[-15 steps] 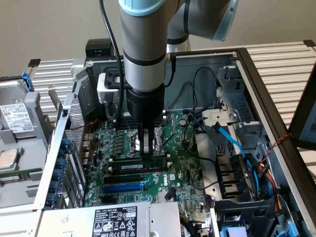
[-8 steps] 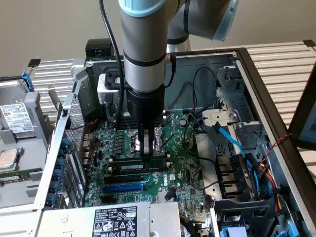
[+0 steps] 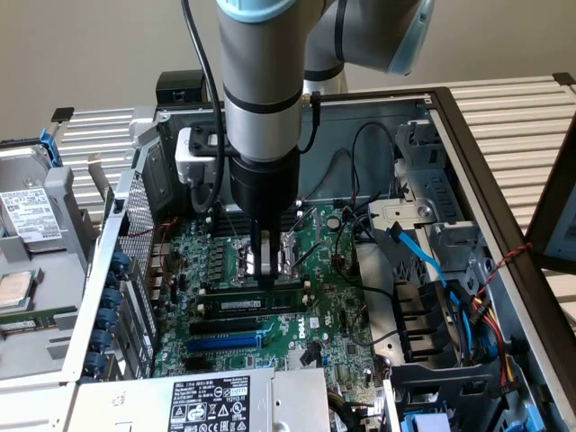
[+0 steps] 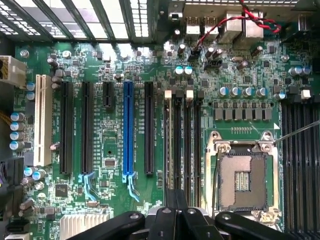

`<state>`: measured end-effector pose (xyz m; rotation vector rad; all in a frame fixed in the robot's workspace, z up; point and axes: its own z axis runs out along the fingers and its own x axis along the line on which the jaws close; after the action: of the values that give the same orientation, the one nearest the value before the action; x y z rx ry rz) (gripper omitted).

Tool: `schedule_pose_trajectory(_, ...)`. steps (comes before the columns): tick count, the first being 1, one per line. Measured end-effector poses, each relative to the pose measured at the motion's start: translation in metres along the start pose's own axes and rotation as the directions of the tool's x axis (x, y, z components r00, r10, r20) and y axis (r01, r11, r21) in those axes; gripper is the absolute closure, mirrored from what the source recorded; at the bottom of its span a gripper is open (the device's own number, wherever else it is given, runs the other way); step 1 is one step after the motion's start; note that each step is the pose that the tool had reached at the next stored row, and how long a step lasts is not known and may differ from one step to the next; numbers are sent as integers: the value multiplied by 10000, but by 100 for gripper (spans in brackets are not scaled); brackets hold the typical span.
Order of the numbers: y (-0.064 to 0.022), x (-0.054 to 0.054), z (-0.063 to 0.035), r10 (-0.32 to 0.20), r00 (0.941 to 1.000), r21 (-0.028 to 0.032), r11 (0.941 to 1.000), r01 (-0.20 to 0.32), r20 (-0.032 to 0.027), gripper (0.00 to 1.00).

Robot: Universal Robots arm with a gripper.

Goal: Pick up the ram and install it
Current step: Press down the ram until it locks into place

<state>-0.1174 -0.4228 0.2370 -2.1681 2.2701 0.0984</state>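
The end effector (image 3: 267, 263) is down inside the open PC case, fingers pinched together right over the memory slots (image 4: 181, 145). I honestly can't tell if anything's clamped between them. Just below the fingertips, in the exterior view, there's a long green ram (image 3: 256, 302) stick lying along the slot bank, looking seated or nearly so. So my guess is we're at the install step, with the stick in its slot and the fingers either pressing it or about to let go. Whatever comes next wants an even push down so both end clips latch. Right beside the end effector sits the bare CPU socket (image 4: 243, 178). Farther off are the blue PCIe slot (image 4: 128, 131) and the white PCI slot (image 4: 42, 120).
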Motion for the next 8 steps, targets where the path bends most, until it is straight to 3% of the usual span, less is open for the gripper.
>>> schedule_pose_trajectory(8, 226, 10, 8, 0, 10000, 6, 10000, 0, -1, 89)
